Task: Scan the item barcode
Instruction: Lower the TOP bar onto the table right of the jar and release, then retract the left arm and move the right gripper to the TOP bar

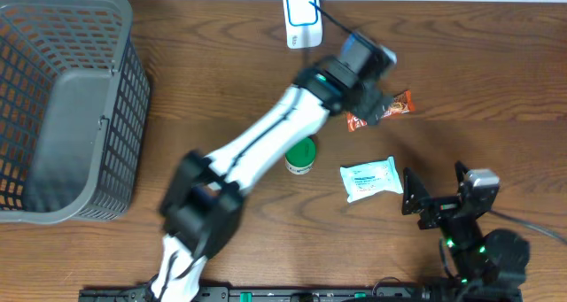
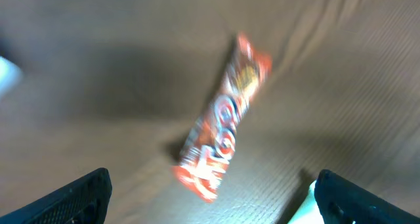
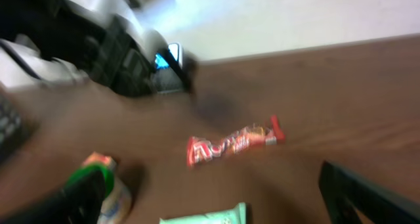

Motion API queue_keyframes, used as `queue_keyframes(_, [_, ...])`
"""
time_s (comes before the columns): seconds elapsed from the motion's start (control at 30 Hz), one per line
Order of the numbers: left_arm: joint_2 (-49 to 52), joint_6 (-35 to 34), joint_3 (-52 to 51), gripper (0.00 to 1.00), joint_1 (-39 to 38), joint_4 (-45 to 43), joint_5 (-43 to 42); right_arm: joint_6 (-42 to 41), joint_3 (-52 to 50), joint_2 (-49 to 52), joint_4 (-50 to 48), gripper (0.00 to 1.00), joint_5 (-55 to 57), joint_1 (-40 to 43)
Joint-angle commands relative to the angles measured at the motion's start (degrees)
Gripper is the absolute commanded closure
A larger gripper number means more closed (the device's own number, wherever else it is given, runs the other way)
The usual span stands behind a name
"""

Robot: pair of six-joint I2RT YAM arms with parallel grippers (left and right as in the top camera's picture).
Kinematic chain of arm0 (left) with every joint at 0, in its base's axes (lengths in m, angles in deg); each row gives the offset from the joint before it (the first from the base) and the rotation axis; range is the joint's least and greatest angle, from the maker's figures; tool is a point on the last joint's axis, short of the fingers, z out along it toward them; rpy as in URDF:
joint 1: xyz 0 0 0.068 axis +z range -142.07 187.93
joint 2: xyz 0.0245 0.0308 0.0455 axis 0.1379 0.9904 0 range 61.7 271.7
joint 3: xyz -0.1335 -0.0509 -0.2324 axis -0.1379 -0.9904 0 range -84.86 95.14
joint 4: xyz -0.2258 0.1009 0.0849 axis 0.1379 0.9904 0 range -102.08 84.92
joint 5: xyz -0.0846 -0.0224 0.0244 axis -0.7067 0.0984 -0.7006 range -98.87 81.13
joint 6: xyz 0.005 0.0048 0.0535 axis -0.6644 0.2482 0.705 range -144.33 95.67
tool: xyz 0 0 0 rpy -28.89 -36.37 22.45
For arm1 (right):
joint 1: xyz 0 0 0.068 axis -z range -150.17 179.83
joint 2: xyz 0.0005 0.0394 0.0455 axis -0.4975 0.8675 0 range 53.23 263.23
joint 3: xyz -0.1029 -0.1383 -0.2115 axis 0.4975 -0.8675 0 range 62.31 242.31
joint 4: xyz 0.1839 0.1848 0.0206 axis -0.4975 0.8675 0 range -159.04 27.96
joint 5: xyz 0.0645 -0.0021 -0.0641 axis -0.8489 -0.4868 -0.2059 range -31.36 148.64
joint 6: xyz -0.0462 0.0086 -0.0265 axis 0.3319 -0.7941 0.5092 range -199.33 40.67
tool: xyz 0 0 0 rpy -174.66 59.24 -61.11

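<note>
The left gripper's [image 1: 376, 100] fingers [image 2: 72, 198] stood wide apart and released, with nothing between the pads. In the left wrist view the red snack bar [image 2: 223, 119] lay flat on the wooden table [image 2: 98, 66] in the gap between the two fingers. It touched neither of them, and its long axis ran from about 7 o'clock to 1 o'clock. That view was blurred, so the print on the wrapper could not be read.

Seen from overhead, the bar lay just under the left gripper, toward 1 o'clock from the table's middle. The white scanner [image 1: 302, 19] with its blue-lit face stood at 11 o'clock from the bar, near the far edge and apart from it. The left arm [image 1: 266, 138] stretched back from the gripper toward 7 o'clock. It crossed just beside a green-lidded container [image 1: 300, 156].

The right gripper [image 1: 436, 189] also had its fingers [image 3: 367, 198] spread wide, holding nothing. It hovered over the table's 3 o'clock side, well apart from the bar. A white wipes pack [image 1: 372, 178] lay at 9 o'clock from it, just beside the fingers. The pack lay at 6 o'clock from the bar, and the green-lidded container lay at 9 o'clock from the pack.

A grey mesh basket [image 1: 53, 107] took up the table's 9 o'clock side, well apart from everything else.
</note>
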Motion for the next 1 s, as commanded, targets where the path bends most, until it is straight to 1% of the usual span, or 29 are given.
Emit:
queue_keyframes(0.0, [-13.4,0.8,0.8,0.01,5.0,0.0,1.0,-1.6,8.0,11.7,4.8,0.01,-0.8,0.1])
queue_keyframes(0.07, [-17.5,2.0,0.8,0.01,7.0,0.5,2.2,-1.7,12.8,20.3,7.6,0.01,-0.9,0.1])
queue_keyframes(0.17, [-24.9,5.7,0.8,0.01,10.6,1.8,8.3,-1.6,22.0,34.9,12.8,0.01,-5.1,0.1])
queue_keyframes(0.27, [-32.2,9.2,0.8,0.01,13.8,3.1,15.8,-1.6,30.5,47.4,17.2,0.01,-16.1,0.1])
queue_keyframes(0.33, [-36.9,10.1,0.8,0.01,15.8,3.6,19.8,-1.5,34.1,54.0,19.7,0.01,-25.2,0.1])
queue_keyframes(0.37, [-39.5,10.5,0.8,0.01,16.9,3.6,21.5,-1.1,34.9,56.5,21.0,0.01,-27.0,0.1])
queue_keyframes(0.43, [-44.1,11.7,0.8,0.01,18.9,3.3,23.8,-2.6,35.1,61.6,15.9,0.02,-27.8,0.1])
queue_keyframes(0.5, [-48.9,13.2,0.8,0.01,21.2,3.1,24.5,-10.0,35.1,66.8,8.9,0.01,-27.5,-0.2])
queue_keyframes(0.53, [-51.0,13.9,0.8,0.01,22.3,3.1,24.6,-14.2,35.4,69.9,6.3,0.01,-26.4,-0.9])
queue_keyframes(0.57, [-52.7,14.5,0.8,0.01,23.1,3.1,24.6,-16.8,36.2,72.1,6.0,0.01,-24.0,-1.6])
queue_keyframes(0.67, [-57.8,14.8,0.8,0.01,25.7,3.3,24.6,-23.6,41.3,79.4,9.6,0.01,-9.4,-5.7])
queue_keyframes(0.77, [-61.7,14.8,0.8,0.01,27.0,4.3,24.6,-30.3,50.7,86.9,16.1,0.01,2.9,-10.5])
queue_keyframes(0.9, [-63.6,15.0,0.8,0.01,27.1,7.5,24.9,-36.1,64.5,94.8,25.4,0.01,10.8,-13.2])
queue_keyframes(0.97, [-63.6,16.3,0.8,0.01,27.1,9.9,25.9,-40.0,70.6,98.0,30.6,0.04,12.9,-13.4])
